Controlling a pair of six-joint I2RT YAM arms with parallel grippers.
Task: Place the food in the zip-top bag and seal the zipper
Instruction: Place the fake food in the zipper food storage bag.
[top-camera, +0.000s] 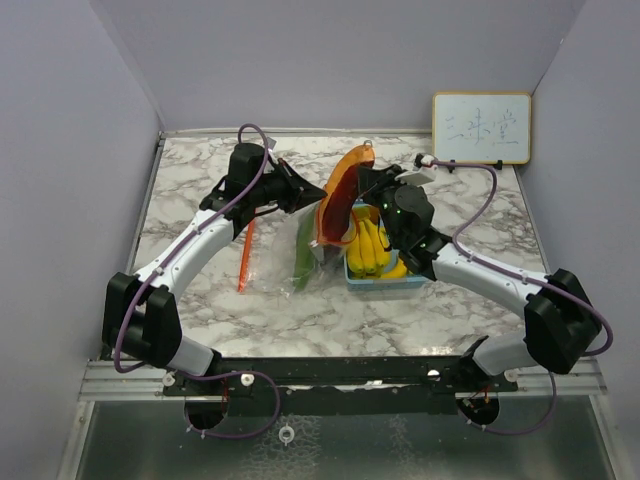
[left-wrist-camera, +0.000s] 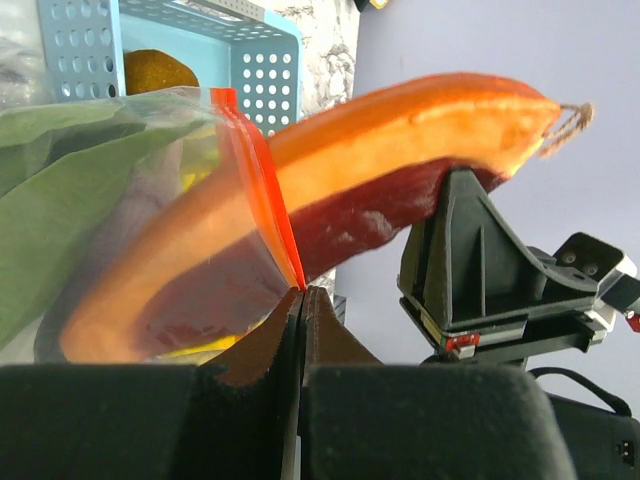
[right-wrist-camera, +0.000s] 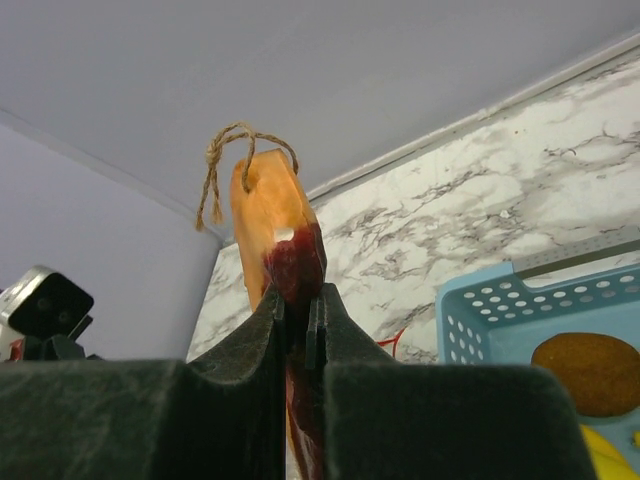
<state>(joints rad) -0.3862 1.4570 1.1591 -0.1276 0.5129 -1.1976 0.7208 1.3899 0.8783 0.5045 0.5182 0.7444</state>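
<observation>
Here the right gripper (right-wrist-camera: 300, 300) squeezed the orange-red piece (right-wrist-camera: 268, 205), hiding its bottom. The left gripper (left-wrist-camera: 303, 293) pinched the bag (left-wrist-camera: 170, 130) by its red edge; the bag blurred the green vegetable (left-wrist-camera: 60, 200).

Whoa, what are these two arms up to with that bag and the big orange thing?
The left end effector is pinched shut on the red zipper edge of a clear zip-top bag, holding its mouth up. The right end effector grips a long curved orange-red food piece near its string end. Its other end seems to be inside the bag, beside a green vegetable. Yellow bananas sit in the light-blue basket, not yet bagged.
</observation>
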